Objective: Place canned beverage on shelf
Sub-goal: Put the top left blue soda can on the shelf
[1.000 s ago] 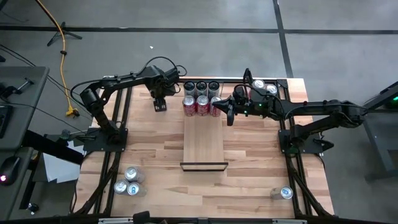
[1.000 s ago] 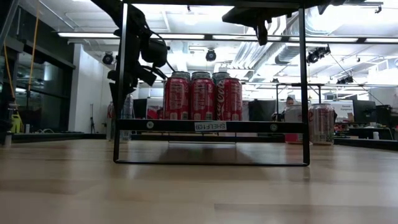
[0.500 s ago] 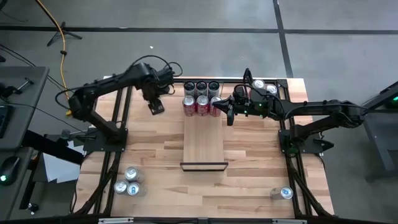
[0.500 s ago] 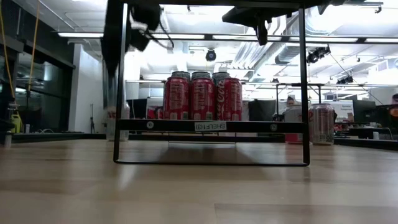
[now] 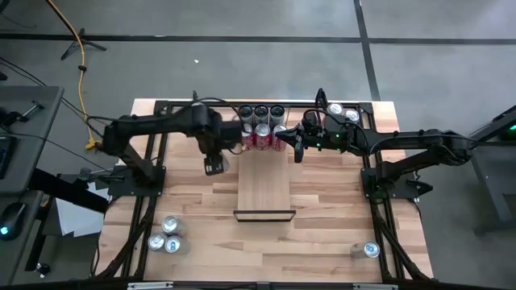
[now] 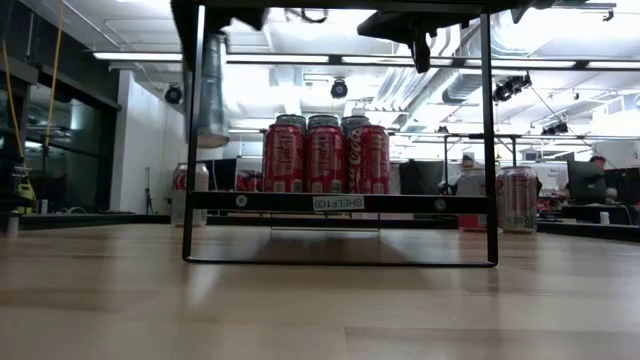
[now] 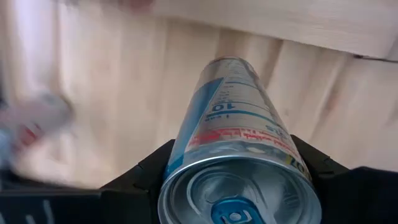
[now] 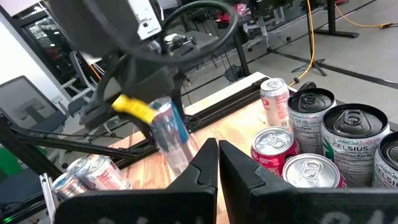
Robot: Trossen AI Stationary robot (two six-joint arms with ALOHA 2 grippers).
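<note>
Silver and blue, the can (image 7: 239, 155) is hanging clamped in the left tool (image 7: 239, 186), carried in the air just beside the shelf's (image 5: 264, 181) left edge, near the back rows of cans (image 5: 261, 122) already standing on it. From the high view the left tool (image 5: 213, 163) is covering the can it is grasping; only the left wrist view is showing the can's body and top against the worktop (image 5: 322, 234) below, and the right wrist view is making it (image 8: 169, 134) look tilted though it hangs about upright. The main risk looks to be that its swing toward the shelf could be knocking the red cans (image 6: 325, 157) over. The right tool (image 5: 294, 145) is waiting at the shelf's right side by those cans, its fingers (image 8: 208, 168) pressed together on nothing. More cans (image 5: 165, 236) are resting near the worktop's front left.
</note>
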